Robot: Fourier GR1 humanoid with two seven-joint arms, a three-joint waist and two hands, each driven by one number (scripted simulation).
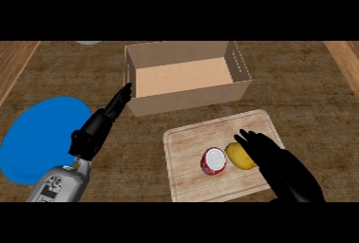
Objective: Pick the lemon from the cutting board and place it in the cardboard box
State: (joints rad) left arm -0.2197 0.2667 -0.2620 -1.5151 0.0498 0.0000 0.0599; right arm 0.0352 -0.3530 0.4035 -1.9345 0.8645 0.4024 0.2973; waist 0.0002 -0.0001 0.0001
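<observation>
Blue plate (38, 142) seen at left of view, lying flat on table (294, 90), partly cut off by left edge. Red-rimmed round obj w/ white face (214, 160) seen at lower centre, tilted; identity can't be told. Small grey obj (89, 42) glimpsed at top edge, mostly cut off. Table: dark brown mottled top, lighter wood strips seen along left & right sides.

Yellow lemon (240, 156) on cutting board (210, 130); open cardboard box (184, 77) behind.
</observation>
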